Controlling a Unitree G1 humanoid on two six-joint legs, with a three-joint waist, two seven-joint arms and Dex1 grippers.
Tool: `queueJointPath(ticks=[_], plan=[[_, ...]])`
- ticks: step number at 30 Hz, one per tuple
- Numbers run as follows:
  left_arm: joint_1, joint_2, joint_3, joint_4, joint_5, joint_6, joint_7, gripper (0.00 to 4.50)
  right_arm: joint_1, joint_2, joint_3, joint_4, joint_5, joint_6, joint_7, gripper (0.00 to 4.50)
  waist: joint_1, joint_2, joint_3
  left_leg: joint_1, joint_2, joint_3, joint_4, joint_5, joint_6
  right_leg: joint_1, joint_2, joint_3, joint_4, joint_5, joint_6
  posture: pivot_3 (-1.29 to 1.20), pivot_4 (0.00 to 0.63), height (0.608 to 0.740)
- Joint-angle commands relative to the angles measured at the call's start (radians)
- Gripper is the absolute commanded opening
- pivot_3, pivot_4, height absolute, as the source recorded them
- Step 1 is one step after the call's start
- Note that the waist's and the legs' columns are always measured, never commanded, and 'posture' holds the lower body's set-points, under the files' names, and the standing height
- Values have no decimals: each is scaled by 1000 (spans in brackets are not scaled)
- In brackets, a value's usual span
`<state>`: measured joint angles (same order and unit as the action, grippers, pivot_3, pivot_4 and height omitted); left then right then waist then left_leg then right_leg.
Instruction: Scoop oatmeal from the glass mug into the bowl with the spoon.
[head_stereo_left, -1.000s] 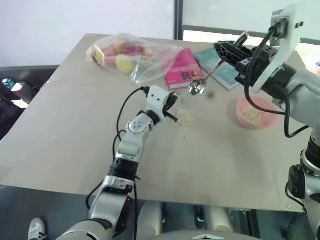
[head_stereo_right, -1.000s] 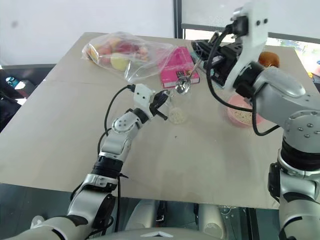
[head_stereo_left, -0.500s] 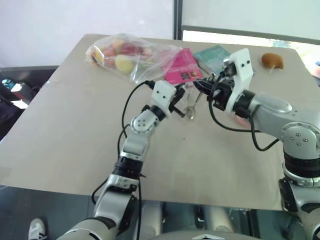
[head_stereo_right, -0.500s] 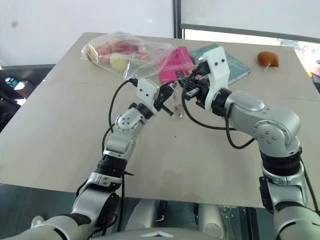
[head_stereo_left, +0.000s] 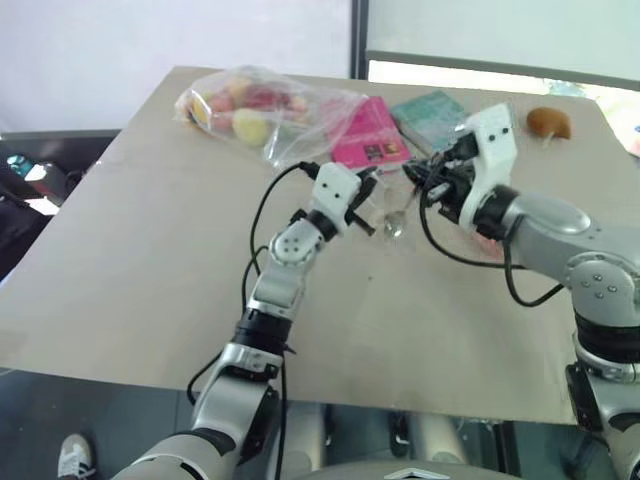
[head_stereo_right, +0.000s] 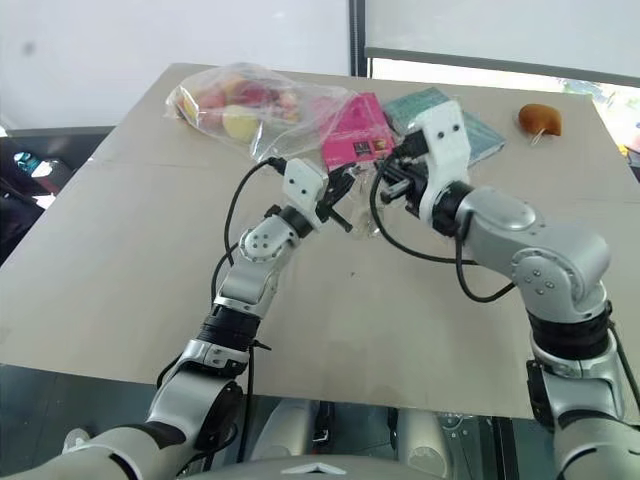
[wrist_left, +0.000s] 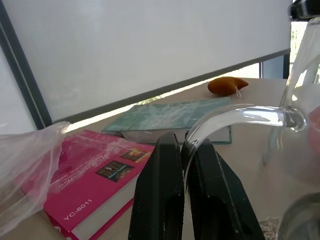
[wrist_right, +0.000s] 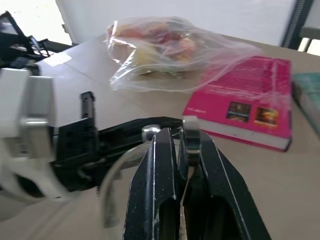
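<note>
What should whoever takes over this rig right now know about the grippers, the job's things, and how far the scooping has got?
Left gripper: shut on the glass mug's handle, holding the mug near the table's middle.
Right gripper: shut on the spoon, whose head is down at the mug.
Oatmeal: cannot make it out inside the mug.
Bowl: mostly hidden behind the right arm, on the table to the mug's right.
Done: mug and spoon both gripped, spoon brought to the mug.
Left: lift a scoop, carry it right to the bowl, tip it out.
</note>
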<state>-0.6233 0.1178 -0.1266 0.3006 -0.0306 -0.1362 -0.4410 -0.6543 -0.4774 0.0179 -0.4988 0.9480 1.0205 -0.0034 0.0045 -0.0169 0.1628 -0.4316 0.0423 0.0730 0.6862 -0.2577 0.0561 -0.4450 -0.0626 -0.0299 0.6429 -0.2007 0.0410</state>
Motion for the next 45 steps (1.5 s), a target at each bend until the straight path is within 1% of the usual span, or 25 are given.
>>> queueJointPath(ticks=[1, 5, 10, 14, 16, 18, 20, 22, 25, 26, 27, 29, 30, 31, 37, 41, 45], plan=[[-53, -11, 14, -62, -19, -48, 1, 29, 8, 72, -64, -13, 121, 28, -8, 0, 1, 0, 0, 0, 0, 0, 0, 0, 0, 0, 0, 0, 0, 0, 0, 0, 150, 740], [-48, -9, 15, -62, -19, -48, 0, 29, -5, 141, -171, 19, 275, 41, -82, 0, 10, 0, 0, 0, -1, 1, 1, 0, 0, 1, -1, 0, 0, 0, 0, 0, 150, 740], [-47, -17, 16, -65, -16, -47, 1, 29, -21, 200, -273, 87, 454, 6, -249, 0, 8, 0, 0, 0, -1, 1, 1, 0, 0, 1, -1, 0, 0, 0, 0, 0, 150, 740], [-48, -21, 20, -57, -14, -46, 2, 29, -13, 175, -295, 91, 517, -6, -313, 0, 8, 0, 0, 0, -1, 1, 1, 0, 0, 1, -1, 0, 0, 0, 0, 0, 150, 740], [-50, -22, 22, -50, -12, -49, 1, 29, -8, 118, -271, 54, 449, 3, -277, 0, 8, 0, 0, 0, -1, 1, 1, 0, 0, 1, -1, 0, 0, 0, 0, 0, 150, 740], [-53, -24, 21, -45, -9, -51, -1, 29, -11, -3, -147, -31, 248, 2, -177, 0, 9, 0, 0, 0, -1, 1, 1, 0, 0, 1, -1, 0, 0, 0, 0, 0, 150, 740], [-55, -27, 19, -41, -10, -53, -3, 29, -21, -99, -15, -96, 96, -19, -88, 0, 7, 0, 0, 0, -1, 1, 1, 0, 0, 1, -1, 0, -1, 0, 0, 0, 150, 740], [-57, -29, 16, -38, -10, -55, -3, 29, -24, -141, 75, -123, -9, -64, -16, 0, 5, 0, 0, 0, -1, 0, 1, 0, 0, 1, -1, 1, -1, 0, 0, 0, 150, 740], [-58, -30, 14, -34, -12, -58, -4, 29, -16, -153, 128, -127, -95, -110, 70, 0, 0, 0, 0, 0, -1, 0, 1, 0, 0, 0, 0, 0, -1, 0, 0, 0, 150, 740], [-59, -30, 15, -33, -12, -59, -4, 8, -9, -146, 125, -124, -104, -117, 86, 351, 0, 0, 0, 0, -1, 0, 1, 0, 0, 0, 0, 0, 0, 0, 0, 0, 150, 740], [-59, -31, 15, -31, -13, -60, -5, 0, -4, -140, 123, -121, -117, -122, 100, 798, 1, 0, 0, 0, 0, 0, 1, 0, 0, 0, 0, 0, 0, 0, 0, 0, 150, 740], [-58, -30, 14, -33, -13, -60, -5, 0, 4, -147, 125, -124, -147, -122, 128, 1427, 4, 0, 0, 0, -1, 0, 1, 0, 0, 1, 0, 0, 0, 0, 0, 0, 150, 740], [-58, -30, 14, -34, -12, -60, -4, 0, 8, -148, 123, -125, -159, -117, 135, 1971, 6, 0, 0, 0, -1, 0, 1, 0, 0, 1, -1, 0, 0, 0, 0, 0, 150, 740], [-57, -29, 15, -36, -12, -59, -4, 0, 13, -138, 108, -122, -163, -108, 125, 2284, 8, 0, 0, 0, -1, 0, 1, 0, 0, 1, -1, 1, -1, 0, 0, 0, 150, 740], [-51, -25, 19, -43, -9, -53, 6, 0, 25, -119, 39, -113, -167, -63, 124, 2284, 9, 0, 0, 0, -1, 0, 1, 0, 0, 1, -1, 0, -1, 0, 0, 0, 150, 740], [-51, -23, 24, -45, -12, -45, 15, 0, 37, -72, -35, -124, -127, -31, 89, 2284, 8, 0, 0, 0, -1, 0, 1, 0, 0, 1, -1, 0, 0, 0, 0, 0, 150, 740], [-52, -23, 27, -45, -18, -39, 20, 0, 52, -35, -80, -139, -104, 3, 60, 2284, 9, 0, 0, 0, -1, 0, 1, 0, 0, 1, -1, 0, 0, 0, 0, 0, 150, 740]])
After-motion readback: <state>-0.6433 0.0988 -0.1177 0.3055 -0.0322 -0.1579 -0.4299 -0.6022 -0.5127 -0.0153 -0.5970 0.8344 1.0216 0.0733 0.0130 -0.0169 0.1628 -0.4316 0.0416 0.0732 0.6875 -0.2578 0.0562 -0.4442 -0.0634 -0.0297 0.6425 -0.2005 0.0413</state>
